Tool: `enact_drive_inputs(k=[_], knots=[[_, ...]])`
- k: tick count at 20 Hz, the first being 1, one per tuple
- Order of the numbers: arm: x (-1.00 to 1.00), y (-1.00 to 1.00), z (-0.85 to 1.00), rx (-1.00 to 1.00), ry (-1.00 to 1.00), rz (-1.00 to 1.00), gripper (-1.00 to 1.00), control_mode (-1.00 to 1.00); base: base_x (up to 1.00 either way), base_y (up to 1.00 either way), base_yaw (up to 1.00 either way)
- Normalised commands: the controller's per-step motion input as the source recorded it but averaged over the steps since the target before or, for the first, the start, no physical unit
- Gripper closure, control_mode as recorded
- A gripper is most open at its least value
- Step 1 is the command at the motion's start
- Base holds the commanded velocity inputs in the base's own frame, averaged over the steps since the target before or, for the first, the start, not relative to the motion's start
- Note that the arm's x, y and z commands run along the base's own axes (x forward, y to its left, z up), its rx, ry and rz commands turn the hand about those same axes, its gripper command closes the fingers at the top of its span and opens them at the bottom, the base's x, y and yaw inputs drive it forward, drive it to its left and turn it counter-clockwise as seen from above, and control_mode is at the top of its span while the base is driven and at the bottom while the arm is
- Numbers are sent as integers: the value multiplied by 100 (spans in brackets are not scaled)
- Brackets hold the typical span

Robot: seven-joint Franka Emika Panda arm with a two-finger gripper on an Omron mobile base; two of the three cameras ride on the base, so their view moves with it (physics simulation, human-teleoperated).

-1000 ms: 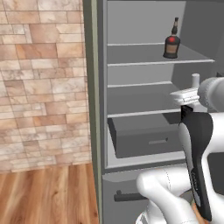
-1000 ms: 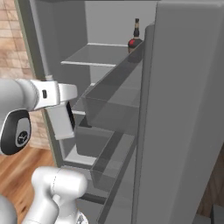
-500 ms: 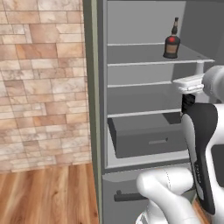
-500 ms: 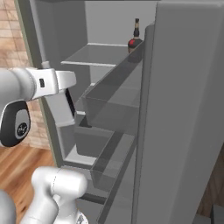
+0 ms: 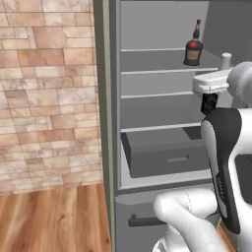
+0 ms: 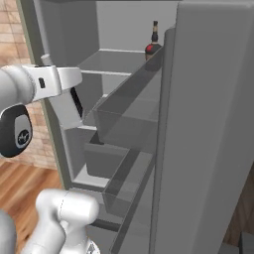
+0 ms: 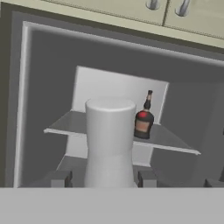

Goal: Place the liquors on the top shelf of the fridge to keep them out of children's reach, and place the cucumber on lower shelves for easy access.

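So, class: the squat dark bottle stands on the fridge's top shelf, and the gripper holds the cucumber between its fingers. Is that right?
Not quite. The dark bottle does stand on the top shelf of the fridge, but the gripper holds the tall white bottle, not a cucumber. The hand view shows it.

Pincer raised, fingers clamping something.

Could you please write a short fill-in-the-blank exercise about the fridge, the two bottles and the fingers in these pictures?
1. The squat red-brown bottle stands on the ____ shelf of the fridge.
2. The fingers are closed on the ____ bottle.
3. The fridge door is ____.
4. Below the shelves sits a boxy grey ____.

Missing words: top; white; open; drawer
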Motion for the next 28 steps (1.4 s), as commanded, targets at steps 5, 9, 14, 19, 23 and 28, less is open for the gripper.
enact_drive_inputs(k=[5, 9, 14, 19, 23, 28], knots=[[2, 9, 54, 5, 9, 0, 100, -100, 0, 0, 0], [12, 0, 26, 7, 4, 0, 100, -100, 0, 0, 0], [27, -4, 0, 9, 0, 2, 100, -100, 0, 0, 0], [40, 0, -1, 3, 0, 1, 100, -100, 0, 0, 0], [49, 0, -3, 0, 0, 1, 100, -100, 0, 0, 0], [51, -13, -6, 2, -1, 3, 100, -100, 0, 0, 0]])
